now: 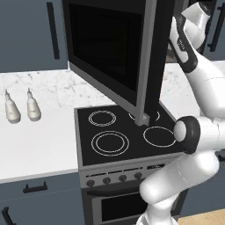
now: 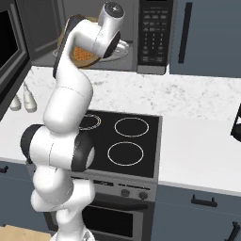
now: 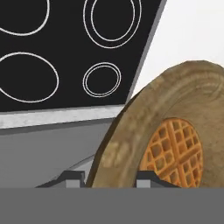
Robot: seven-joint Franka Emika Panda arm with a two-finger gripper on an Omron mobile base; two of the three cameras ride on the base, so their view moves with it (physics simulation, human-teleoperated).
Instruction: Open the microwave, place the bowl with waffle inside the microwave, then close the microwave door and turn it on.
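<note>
The microwave (image 2: 155, 33) stands open, its grey cavity (image 2: 44, 33) bare on the left. Its door (image 1: 110, 48), black glass in a grey frame, swings out over the stove. The brown wooden bowl (image 2: 75, 47) hangs at the cavity's mouth, tilted steeply with its inside facing the camera, and the orange waffle (image 2: 87, 57) lies in it. In the hand view my gripper (image 3: 111, 179) is shut on the bowl's (image 3: 127, 127) rim, a finger tip (image 3: 72, 177) on either side, and the waffle (image 3: 175, 151) shows its grid.
A black cooktop (image 1: 123, 132) with ring burners lies below, with oven knobs (image 1: 114, 178) on its front. Two pale bottles (image 1: 12, 110) (image 1: 33, 107) stand on the marble counter (image 1: 39, 140) to the left. A dark object (image 2: 236, 123) sits at the right counter edge.
</note>
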